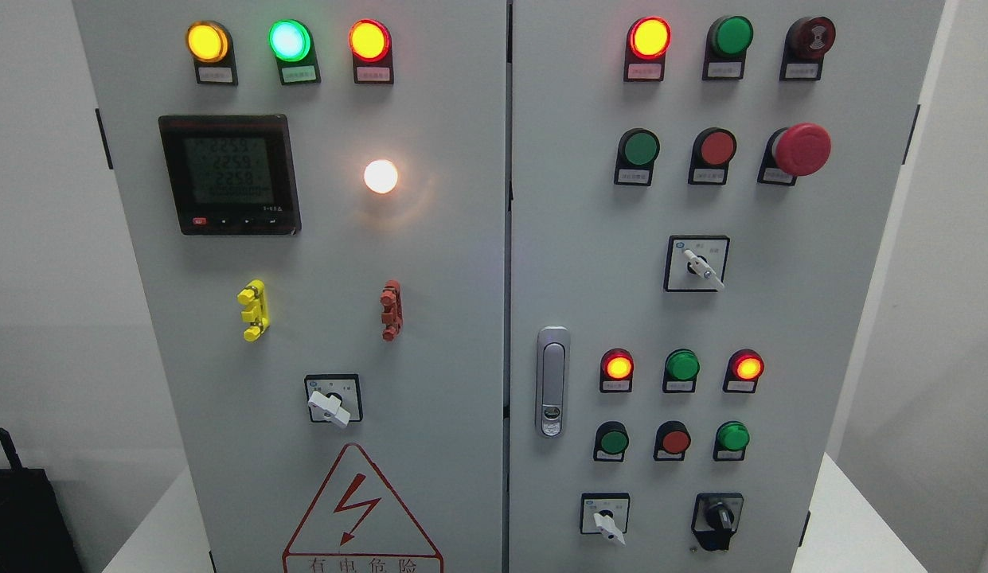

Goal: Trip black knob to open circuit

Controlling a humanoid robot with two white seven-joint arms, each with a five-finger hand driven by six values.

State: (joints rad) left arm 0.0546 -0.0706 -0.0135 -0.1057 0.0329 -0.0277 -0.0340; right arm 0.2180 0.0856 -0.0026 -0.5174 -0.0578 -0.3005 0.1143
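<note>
I see neither hand in head view, so finger state unknown. Black knob (pixel 718 519) sits low on right cabinet door (pixel 780 318), handle pointing down, right of white selector (pixel 607 524).

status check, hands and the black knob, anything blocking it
Neither hand in view. Black rotary knob at the right grey cabinet door's lower right, untouched, handle pointing down. Nothing in front of it; white-handled selector switch sits to its left.

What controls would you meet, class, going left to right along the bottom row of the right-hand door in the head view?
White-handled selector switch → black knob. Neither robot hand is in view.
</note>
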